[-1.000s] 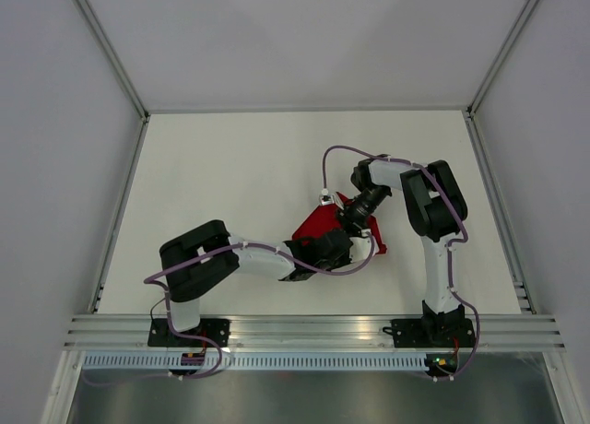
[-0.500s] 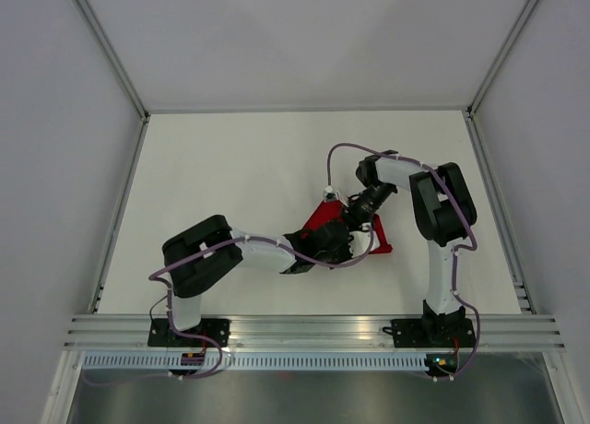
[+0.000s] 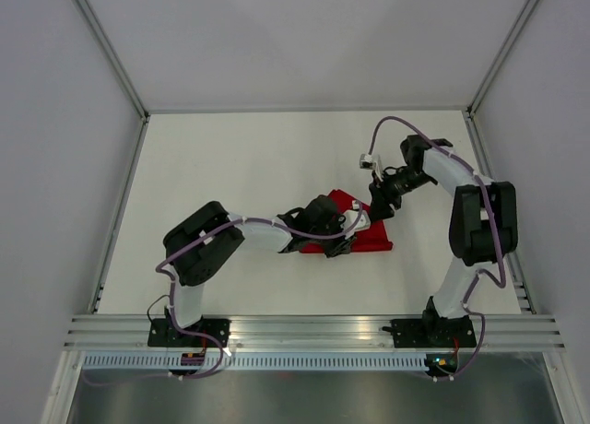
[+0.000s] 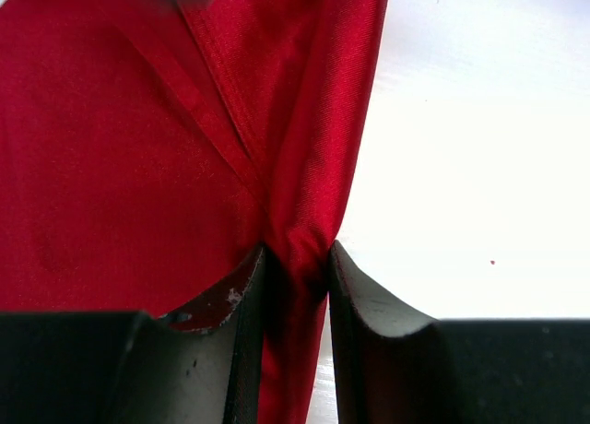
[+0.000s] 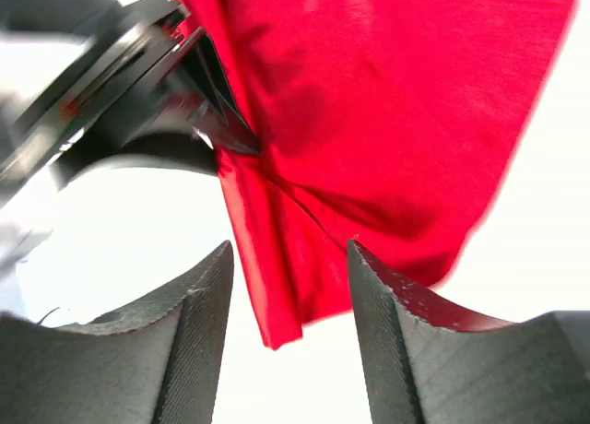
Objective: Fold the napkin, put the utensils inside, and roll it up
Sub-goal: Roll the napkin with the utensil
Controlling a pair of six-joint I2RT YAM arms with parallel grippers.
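Note:
The red napkin (image 3: 371,239) lies bunched and partly folded on the white table, right of centre. My left gripper (image 3: 339,242) is shut on a fold of the napkin (image 4: 138,147); in the left wrist view the pinched ridge runs up between the two fingers (image 4: 295,275). My right gripper (image 3: 379,206) is open and empty just behind the napkin's far right corner. In the right wrist view the napkin (image 5: 387,101) hangs past its spread fingers (image 5: 290,251), and the left gripper (image 5: 138,83) shows at upper left. No utensils are in view.
The white table (image 3: 230,166) is bounded by grey walls with metal rails at left, right and back. Both arm bases sit on the aluminium rail (image 3: 313,330) at the near edge. Purple cables loop over both arms.
My right gripper has drawn back and to the right, off the napkin, and stands open. My left gripper has shifted a little farther back, still holding the napkin, which now lies lower and wider.

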